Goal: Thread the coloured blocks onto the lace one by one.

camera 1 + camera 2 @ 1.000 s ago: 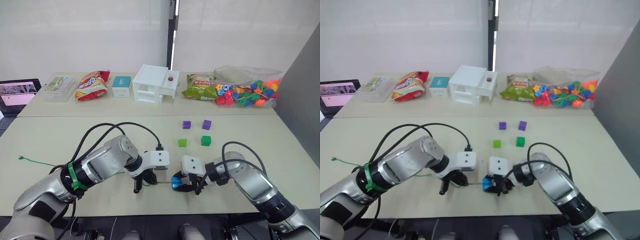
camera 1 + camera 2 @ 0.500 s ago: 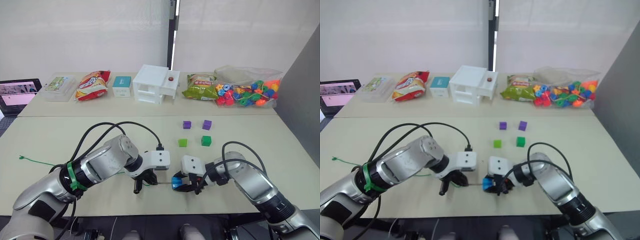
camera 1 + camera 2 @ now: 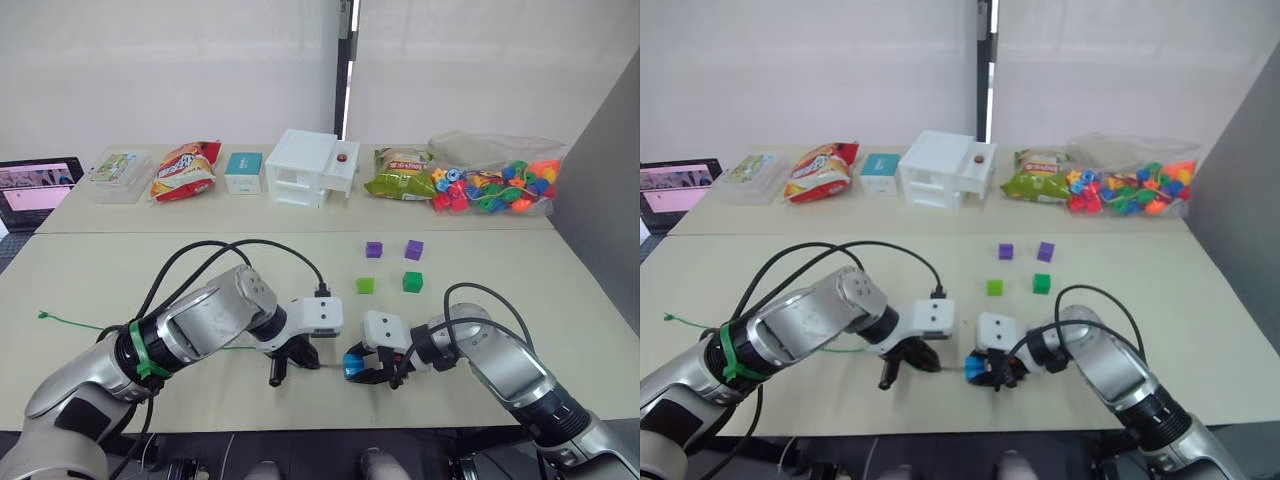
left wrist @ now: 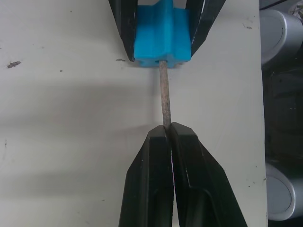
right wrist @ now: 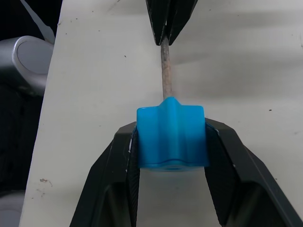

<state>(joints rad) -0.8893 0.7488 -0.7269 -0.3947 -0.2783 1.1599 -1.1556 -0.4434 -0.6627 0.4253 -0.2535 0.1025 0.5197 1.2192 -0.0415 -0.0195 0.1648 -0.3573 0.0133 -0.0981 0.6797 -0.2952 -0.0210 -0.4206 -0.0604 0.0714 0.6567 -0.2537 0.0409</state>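
we're on the first block: right pincer (image 5: 170, 156) clamps the blue block (image 5: 171, 137) just above the worktop (image 3: 120, 280), left pincer (image 4: 169, 142) closed on the lace (image 3: 80, 324) at its grey tip (image 4: 164, 94), tip entering the hole. next: push it straight through, then regrip beyond.

Bright, even room light (soft shadows), sharp wrist close-ups

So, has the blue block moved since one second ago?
No. The blue block sits in the same spot below the light green block, held in the right hand.
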